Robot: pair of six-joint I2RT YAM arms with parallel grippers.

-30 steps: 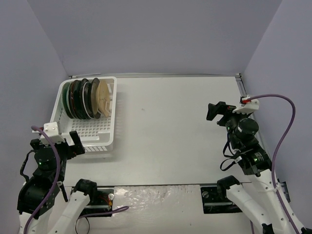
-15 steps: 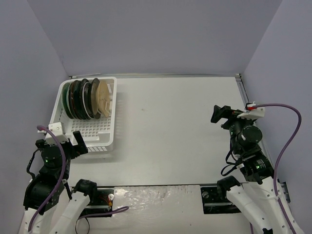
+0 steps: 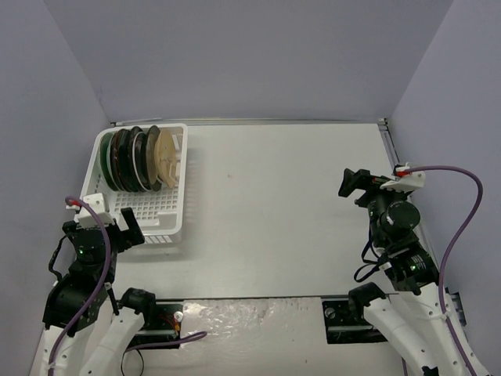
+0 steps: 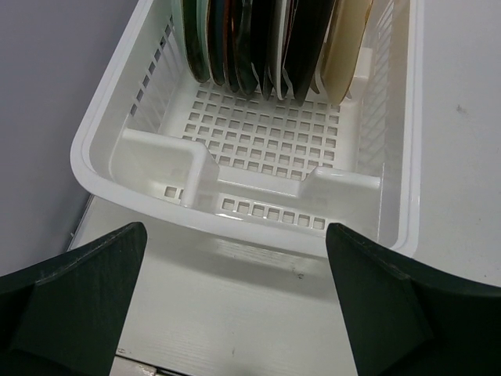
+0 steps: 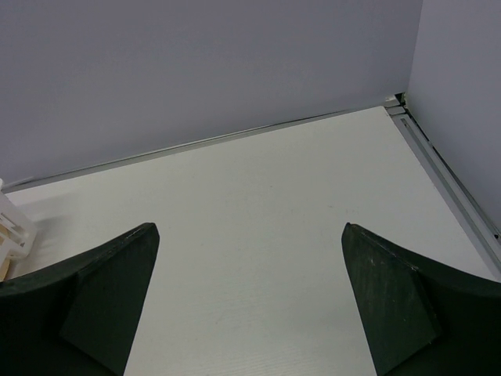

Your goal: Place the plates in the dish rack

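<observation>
A white rectangular plastic dish rack [image 3: 149, 235] [image 4: 258, 235] with slotted sides and a perforated floor sits in the far-left corner of the pale worktop [image 3: 274, 204] [image 5: 250, 196], close to the lavender-grey walls [image 3: 235, 63]. The round ceramic plates [image 3: 141, 159] [image 4: 266, 39] are in the rack. They stand on edge in a tight row across its far half. A light teal plate is at the left end, dark ones fill the middle, and a beige one closes the right end. They are packed too closely to count. The near half of the rack shows only its perforated floor. 2 moulded pockets stand against the near wall, 1 at each corner.

The left fingers [image 3: 129, 229] [image 4: 70, 298] are spread wide apart. They hover well above the worktop by the rack's near end, and whether they touch the rack cannot be told. In the left wrist view the rack's near rim lies between the 2 dark fingers, with the row of plates farther ahead.

The right fingers [image 3: 352, 182] [image 5: 86, 305] are also spread wide. They are over the right side of the worktop, well apart from the rack, and point toward the far wall. The right wrist view shows bare worktop between them, with a corner of the rack just at the left edge.
</observation>
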